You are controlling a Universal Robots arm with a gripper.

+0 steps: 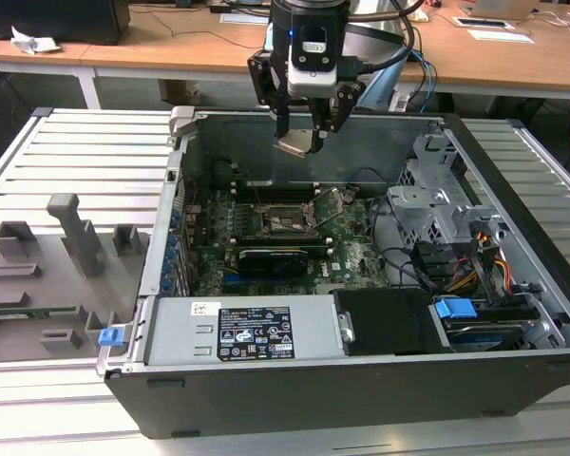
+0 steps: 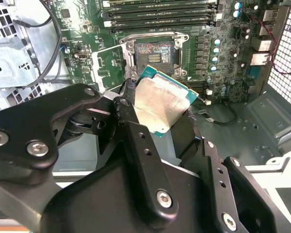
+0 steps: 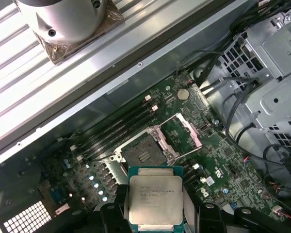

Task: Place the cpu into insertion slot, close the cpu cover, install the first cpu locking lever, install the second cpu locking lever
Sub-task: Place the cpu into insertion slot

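Chip sits between the two fingers of the gripper, and its pale shiny face shows in both wrist views. The jaws are closed on two of its side edges, so they squeeze it and it cannot drop. I think it is held by the edges so that nothing touches the flat underside, which has to meet the socket.

The chip is up in the air, high over the green board and well apart from the socket. In the exterior view it hangs near the top of the computer case, closer to the back wall than to the socket. It looks a bit tipped there, not quite level.

The socket is dark and bare inside, with no chip in it yet. The cover is swung up and open just beside the socket, so the way in is free.

The arm comes down from above the case. Its gripper points down at the board.
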